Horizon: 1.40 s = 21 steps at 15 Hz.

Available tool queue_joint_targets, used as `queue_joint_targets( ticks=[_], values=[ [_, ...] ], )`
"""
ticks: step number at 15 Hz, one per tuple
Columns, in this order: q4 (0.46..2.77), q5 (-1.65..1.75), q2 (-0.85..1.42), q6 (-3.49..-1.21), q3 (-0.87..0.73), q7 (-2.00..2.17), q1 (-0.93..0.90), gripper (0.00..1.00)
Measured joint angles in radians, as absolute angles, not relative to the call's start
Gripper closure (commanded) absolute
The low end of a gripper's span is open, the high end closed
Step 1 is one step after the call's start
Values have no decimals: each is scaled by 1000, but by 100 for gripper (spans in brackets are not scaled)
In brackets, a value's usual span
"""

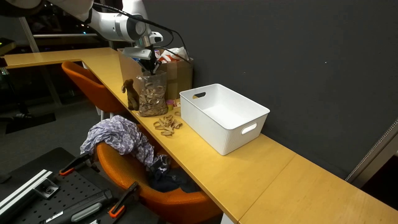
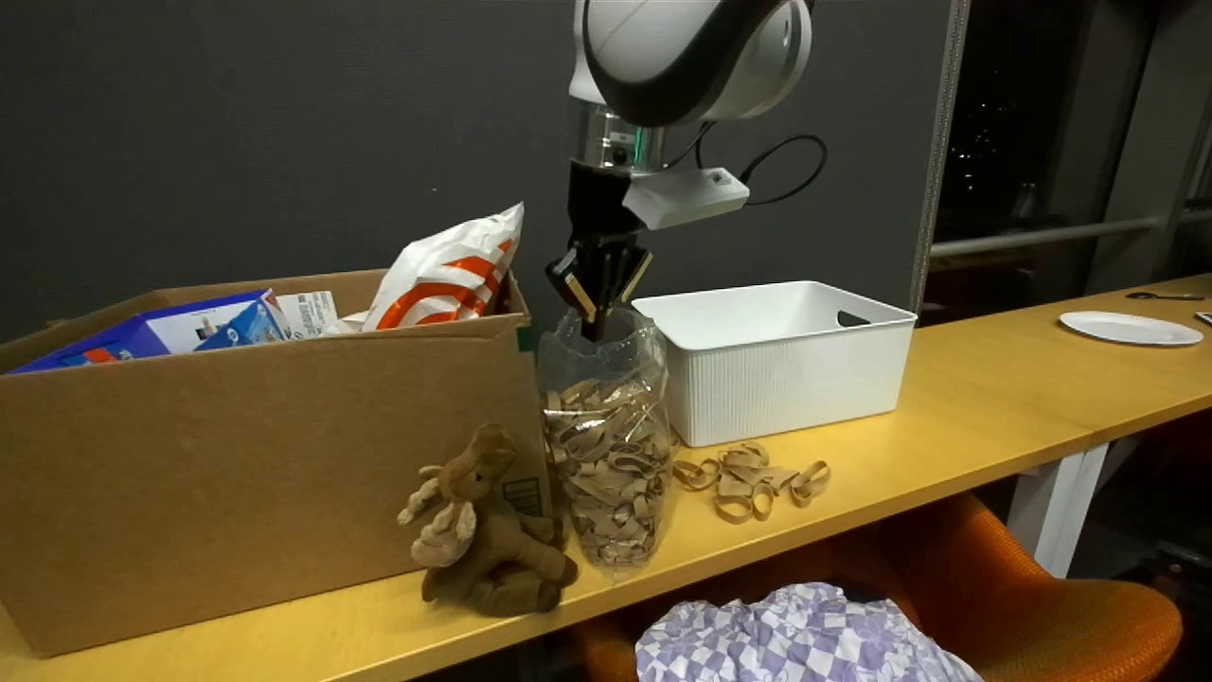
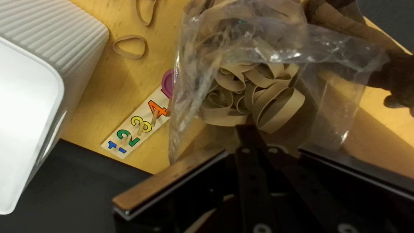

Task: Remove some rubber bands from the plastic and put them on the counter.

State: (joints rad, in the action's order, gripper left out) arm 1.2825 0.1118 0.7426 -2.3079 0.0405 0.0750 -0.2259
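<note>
A clear plastic bag (image 2: 644,349) stands upright on the wooden counter (image 1: 245,174), open at the top; it also shows in the wrist view (image 3: 190,97). Tan rubber bands (image 2: 611,483) fill its lower part, and they show inside the bag in the wrist view (image 3: 278,106). A loose pile of rubber bands (image 1: 168,124) lies on the counter beside the bag; it also shows in an exterior view (image 2: 748,481). My gripper (image 2: 594,333) points down at the bag's mouth, above the bands, fingertips together (image 3: 247,129). I see nothing held between them.
A white bin (image 1: 224,124) stands beside the loose bands. A full cardboard box (image 2: 284,474) stands on the bag's other side. A brown plush toy (image 2: 497,540) sits close to the bag. A number strip (image 3: 136,126) and a purple-lidded tub (image 1: 169,104) lie near it.
</note>
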Motion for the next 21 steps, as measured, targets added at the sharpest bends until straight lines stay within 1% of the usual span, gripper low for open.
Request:
queue_joint_targets(
  ticks=[9, 10, 11, 16, 19, 21],
  values=[
    [1264, 111, 831, -2306, 58, 58, -240, 100],
    [1263, 111, 839, -2306, 58, 52, -241, 91],
    [1261, 111, 847, -2306, 58, 47, -241, 73],
    [1241, 111, 880, -2304, 54, 38, -234, 39],
    [1219, 111, 903, -2292, 52, 37, -228, 16],
    [1198, 111, 926, -2274, 52, 37, -221, 2]
  ],
)
